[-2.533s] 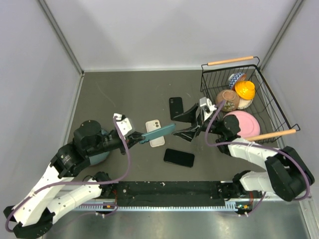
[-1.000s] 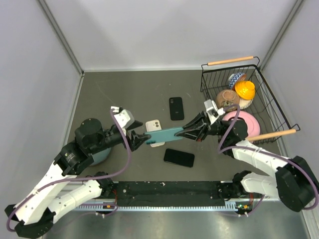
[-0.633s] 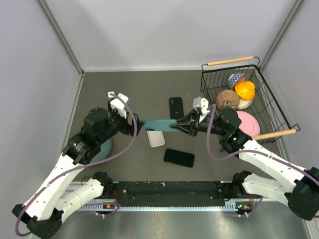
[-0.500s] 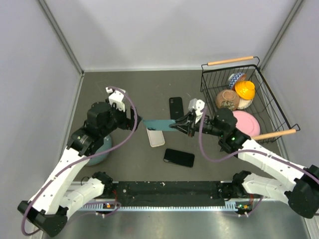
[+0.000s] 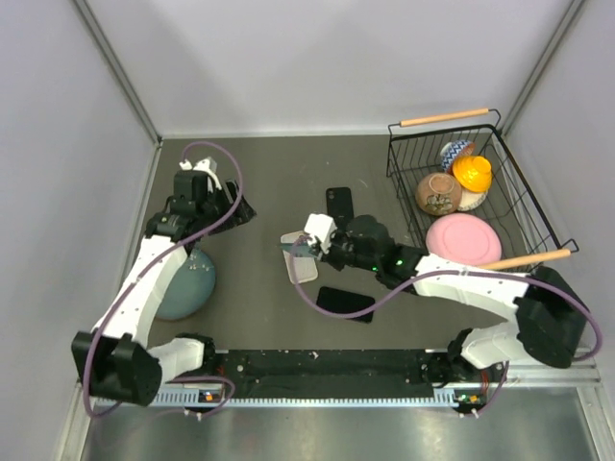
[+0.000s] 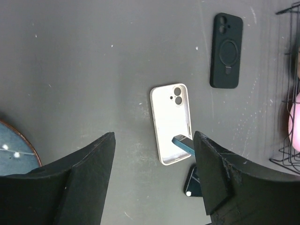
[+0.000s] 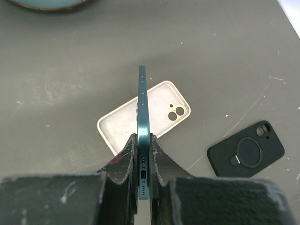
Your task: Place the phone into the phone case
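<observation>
1. Blue-grey, the rounded glazed bowl (image 5: 184, 288) sat at the far left of the dark grey table (image 5: 269, 173). The overhead view showed it partly hidden by the left arm, while the left wrist view caught only a sliver of its rim (image 6: 14, 151).
2. The left gripper (image 5: 233, 206) hovered over the table's back-left part. Its own camera (image 6: 154, 136) showed the jaws spread wide, with nothing between the two black fingers (image 6: 89, 164).
3. The white rectangular phone case (image 5: 301, 264) lay hollow side up near the table's middle, seen in full from the left wrist (image 6: 171, 124).
4. The teal phone (image 5: 294, 248) hung above that case, turned on its thin edge, with the right gripper (image 5: 309, 245) clamped on one end.
   - The right wrist view (image 7: 142, 149) showed the phone's narrow side and port (image 7: 142, 122) pinched between the pads, with the case (image 7: 164, 101) behind it.
   - From the left wrist only one corner of the phone (image 6: 183, 144) showed, over the case's near right part.
   - I could not tell whether the phone touched the case.
5. A black phone case with a ring on its back (image 5: 338, 205) lay beyond the white one, apart from it. A flat black phone (image 5: 344, 303) lay nearer the arm bases; the right wrist view missed it.
6. At the far right stood a black wire basket with wooden handles (image 5: 391, 154). It held a round pink plate (image 5: 463, 238), an orange object (image 5: 473, 173) and a brown bowl (image 5: 437, 192). The left wrist view showed only some of its wires (image 6: 287, 157).
</observation>
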`<state>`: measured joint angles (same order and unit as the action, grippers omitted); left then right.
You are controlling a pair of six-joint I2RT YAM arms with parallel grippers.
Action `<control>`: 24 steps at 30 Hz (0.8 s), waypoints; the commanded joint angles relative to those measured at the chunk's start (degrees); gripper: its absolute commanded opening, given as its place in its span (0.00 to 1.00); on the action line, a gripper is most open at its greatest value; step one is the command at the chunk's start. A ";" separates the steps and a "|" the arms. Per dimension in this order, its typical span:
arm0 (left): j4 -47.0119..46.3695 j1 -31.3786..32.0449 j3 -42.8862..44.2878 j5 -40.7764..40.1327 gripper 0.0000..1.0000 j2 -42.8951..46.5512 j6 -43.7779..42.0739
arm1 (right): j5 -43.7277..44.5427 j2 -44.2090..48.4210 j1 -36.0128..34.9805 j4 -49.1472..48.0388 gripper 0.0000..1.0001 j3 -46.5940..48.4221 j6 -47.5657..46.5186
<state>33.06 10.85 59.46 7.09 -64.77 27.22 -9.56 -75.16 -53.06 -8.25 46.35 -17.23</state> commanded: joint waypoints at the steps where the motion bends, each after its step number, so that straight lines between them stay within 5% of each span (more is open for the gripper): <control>1: -3.00 -4.25 0.21 8.36 0.70 -6.40 5.48 | 11.91 -5.33 -4.50 -4.75 0.00 6.29 -8.24; 8: -3.62 -4.44 3.55 14.35 0.64 -17.30 3.19 | 21.77 -10.88 -7.41 -8.71 0.00 7.35 -18.43; 24: -7.30 -4.26 2.33 19.88 0.55 -25.75 1.43 | 22.30 -17.13 -12.06 -9.86 0.00 5.86 -31.63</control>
<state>28.91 6.50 60.27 23.70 -88.73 29.63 9.80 -91.05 -62.61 -13.72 50.00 -43.72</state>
